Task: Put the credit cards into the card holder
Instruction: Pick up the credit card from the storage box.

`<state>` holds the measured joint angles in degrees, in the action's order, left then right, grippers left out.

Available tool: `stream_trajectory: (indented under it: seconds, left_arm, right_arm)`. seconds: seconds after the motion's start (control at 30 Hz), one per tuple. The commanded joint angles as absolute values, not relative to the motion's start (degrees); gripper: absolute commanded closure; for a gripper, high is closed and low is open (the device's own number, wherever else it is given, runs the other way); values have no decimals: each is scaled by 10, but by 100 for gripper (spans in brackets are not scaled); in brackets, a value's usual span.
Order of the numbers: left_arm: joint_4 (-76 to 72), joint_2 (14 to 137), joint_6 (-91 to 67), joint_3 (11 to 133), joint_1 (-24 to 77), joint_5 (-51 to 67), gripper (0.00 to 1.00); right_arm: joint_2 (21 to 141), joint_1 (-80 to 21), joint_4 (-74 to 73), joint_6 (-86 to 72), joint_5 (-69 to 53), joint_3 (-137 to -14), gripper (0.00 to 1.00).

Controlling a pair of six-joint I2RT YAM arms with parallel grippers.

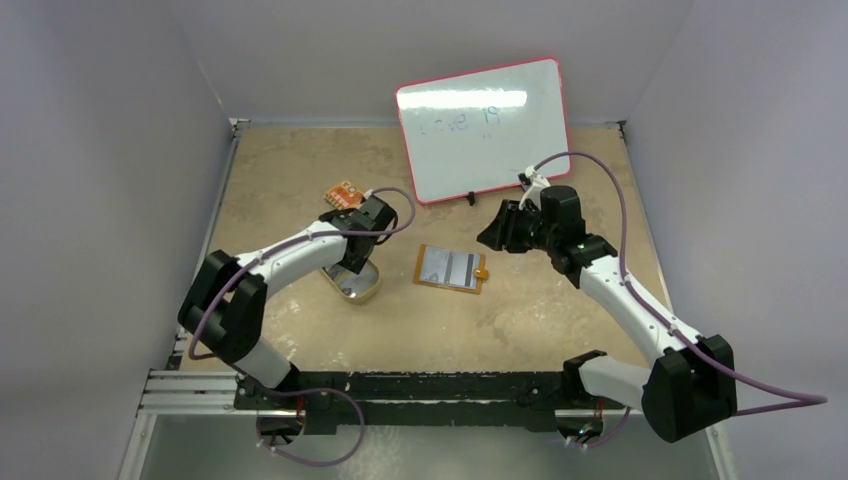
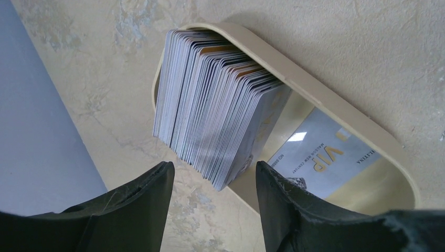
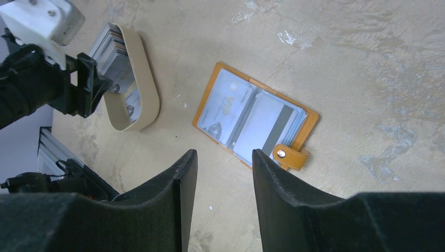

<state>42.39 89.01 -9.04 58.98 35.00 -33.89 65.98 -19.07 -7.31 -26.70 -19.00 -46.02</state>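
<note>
Left pincer (image 2: 212, 170) hangs just over the cards (image 2: 210, 105), jaws apart and empty. The cards stand on edge as a leaning pack at one end of the dish (image 2: 336, 113), straight ahead of the jaw gap, faces roughly parallel to the fingers; one more lies flat in the dish. Right pincer (image 3: 224, 157), moderately wide and empty, hovers near the holder (image 3: 254, 118), which lies open on the table (image 1: 520, 320) between the arms, sleeves up. Judgement: the left arm is nearer for the pick, the right for steadying the holder.
</note>
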Motion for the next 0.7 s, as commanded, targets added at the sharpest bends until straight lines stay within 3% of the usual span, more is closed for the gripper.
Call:
stream_trajectory:
  seconds: [0.0, 0.67]
  left_arm:
    - [417, 927, -75, 629, 350, -365, 43]
    - [427, 962, -74, 657, 349, -427, 55]
  right_arm:
    - [656, -192, -54, -258, -199, -468, 54]
    - [651, -192, -77, -251, -214, -486, 54]
